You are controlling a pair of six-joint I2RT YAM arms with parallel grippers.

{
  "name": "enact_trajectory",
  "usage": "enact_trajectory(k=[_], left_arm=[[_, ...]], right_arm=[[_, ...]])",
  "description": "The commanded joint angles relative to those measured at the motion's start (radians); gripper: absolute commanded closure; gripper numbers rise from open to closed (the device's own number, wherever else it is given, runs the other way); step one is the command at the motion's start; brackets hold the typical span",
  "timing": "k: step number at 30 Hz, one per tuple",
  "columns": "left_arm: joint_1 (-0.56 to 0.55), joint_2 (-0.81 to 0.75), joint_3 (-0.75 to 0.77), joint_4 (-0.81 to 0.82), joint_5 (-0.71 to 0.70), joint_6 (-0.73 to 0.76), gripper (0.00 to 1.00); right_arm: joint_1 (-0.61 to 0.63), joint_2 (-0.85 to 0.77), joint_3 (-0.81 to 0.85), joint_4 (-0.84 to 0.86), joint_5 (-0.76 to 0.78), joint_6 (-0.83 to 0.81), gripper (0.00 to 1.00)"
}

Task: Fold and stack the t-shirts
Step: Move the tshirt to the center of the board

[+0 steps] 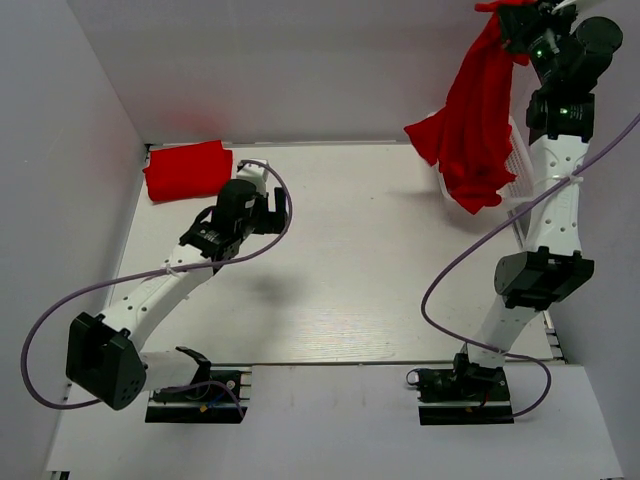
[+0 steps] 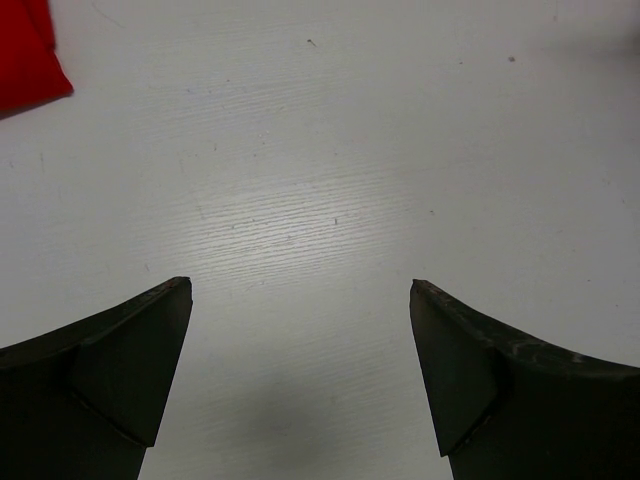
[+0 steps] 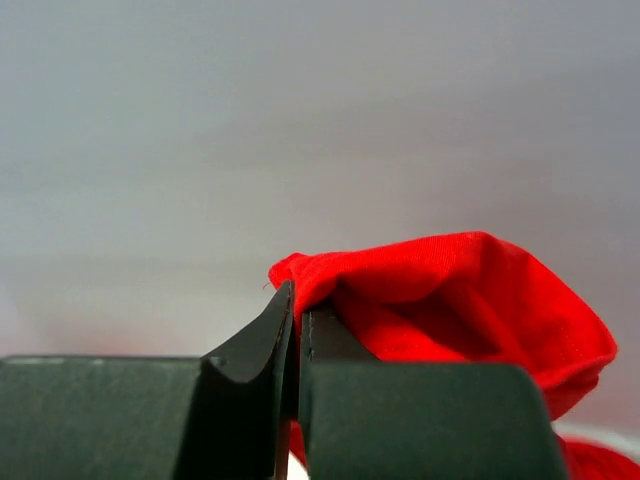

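Hanging t-shirt (image 1: 478, 130): plain red, unfolded, dangles in a bunched rope from the right gripper (image 3: 297, 300), high over the far right corner of the table (image 1: 350, 290). Its jaws are pinched tight on a fold of cloth near one edge, with no gap showing in the wrist view. The lower end of the cloth hangs over the white mesh basket (image 1: 519, 190) at the table's right edge. Can't tell if cloth touches basket, since the cloth blocks that spot.

Folded t-shirt (image 1: 187, 170): flat red rectangle in the far left corner of the table. It looks finished, probably the base of the stack.

Left gripper (image 2: 300, 290): jaws spread wide, holding nothing. It hovers low over bare table just beside the folded t-shirt, apart from it.

Step in hand, my read: pick-up stage. The shirt is held aloft over the basket and the fold is not yet begun.

Next move calls for carrying the hanging t-shirt toward the middle of the table. It should be lowered so it spreads rather than heaps. The left gripper then takes a second edge or corner so both arms can pull it flat. A single pinch leaves the cloth twisted, so it likely needs a shake-out or regrasp before any fold. Stay clear of the folded t-shirt.
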State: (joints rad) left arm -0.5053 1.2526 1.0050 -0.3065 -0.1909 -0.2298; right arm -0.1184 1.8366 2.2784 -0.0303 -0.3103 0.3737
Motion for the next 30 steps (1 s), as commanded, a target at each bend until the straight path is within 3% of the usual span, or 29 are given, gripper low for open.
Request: enact_trajectory(k=[1,8,19,21,24,25,29,30], left_arm=[[0.004,-0.048,0.015,-0.011,-0.021,0.001,0.0],[0.004,-0.096,0.024,-0.043,-0.05,0.001,0.0],[0.004,-0.257,0.024,-0.138,-0.107,-0.037,0.0],[0.004,-0.268,0.024,-0.181,-0.148,-0.066,0.0],[0.004,-0.277,0.004,-0.235,-0.188,-0.132,0.0],[0.004,-0.277,-0.005,-0.235,-0.197,-0.144,0.0],[0.004,-0.277,-0.026,-0.281,-0.208,-0.21,0.0],[0.004,-0.265,-0.026,-0.293,-0.208,-0.226,0.0]], right_arm=[[0.051,-0.054,0.081,0.202,-0.143,0.125,1.0],[0.173,-0.077,0.098,0.273,-0.248,0.183,1.0],[0.417,-0.051,-0.031,0.147,-0.268,0.005,1.0],[0.45,-0.068,-0.123,0.15,-0.276,-0.033,1.0],[0.505,-0.141,-0.376,0.206,-0.238,-0.099,1.0],[0.522,-0.187,-0.552,0.226,-0.231,-0.132,1.0],[0.579,-0.217,-0.819,0.26,-0.191,-0.16,1.0],[0.595,-0.215,-0.853,0.268,-0.184,-0.151,0.84]])
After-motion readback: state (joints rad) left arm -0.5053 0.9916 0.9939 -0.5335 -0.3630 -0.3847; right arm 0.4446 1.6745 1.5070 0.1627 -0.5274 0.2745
